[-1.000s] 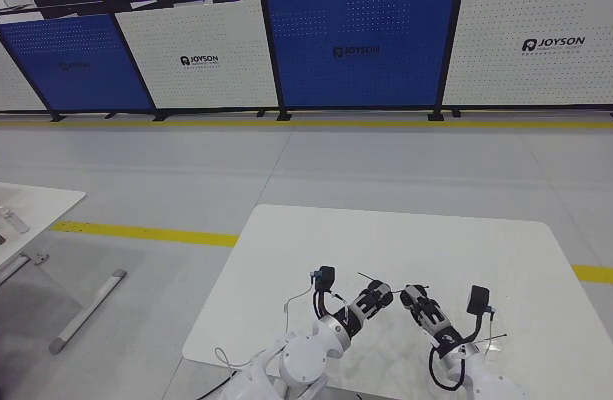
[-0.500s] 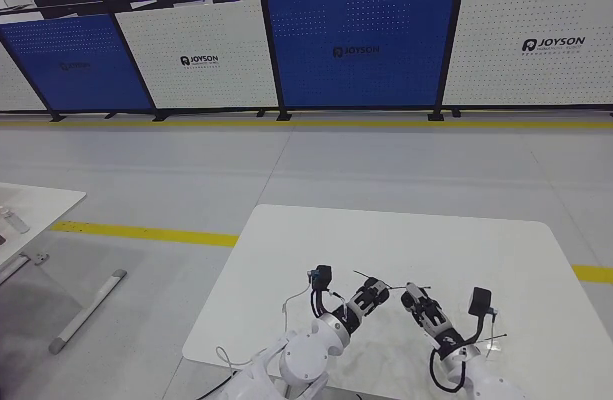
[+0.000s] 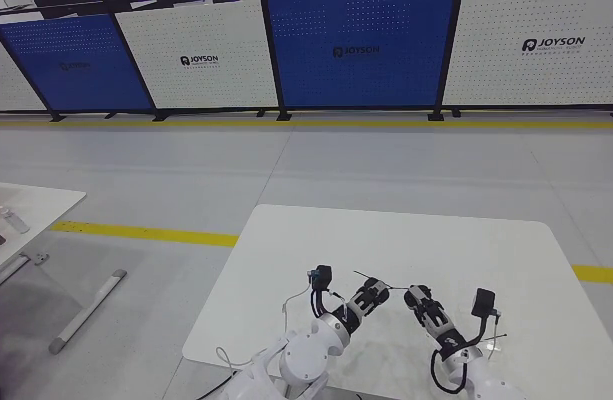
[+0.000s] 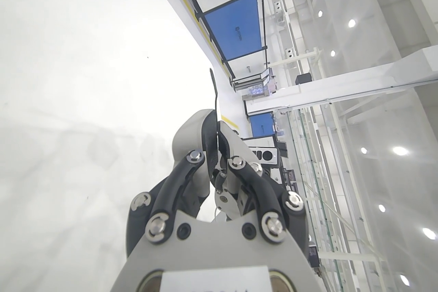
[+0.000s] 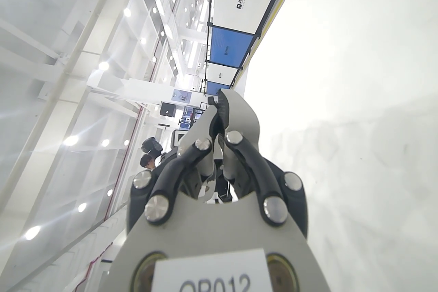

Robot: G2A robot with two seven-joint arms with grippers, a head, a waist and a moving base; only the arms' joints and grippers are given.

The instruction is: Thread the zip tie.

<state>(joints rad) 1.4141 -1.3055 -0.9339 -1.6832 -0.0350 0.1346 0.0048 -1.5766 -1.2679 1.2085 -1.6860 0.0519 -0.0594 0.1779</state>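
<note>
The left tool (image 4: 216,124) is clamped shut on a black zip tie (image 4: 214,88), whose thin strap sticks straight out beyond its tip. The right tool (image 5: 216,105) is closed as well, with a small dark end (image 5: 211,100) poking from its tip, probably the same tie. The two tools sit tip to tip, close together, over the near part of the white worktop (image 3: 386,235). Farther off stand blue and white panels (image 3: 358,55).
</note>
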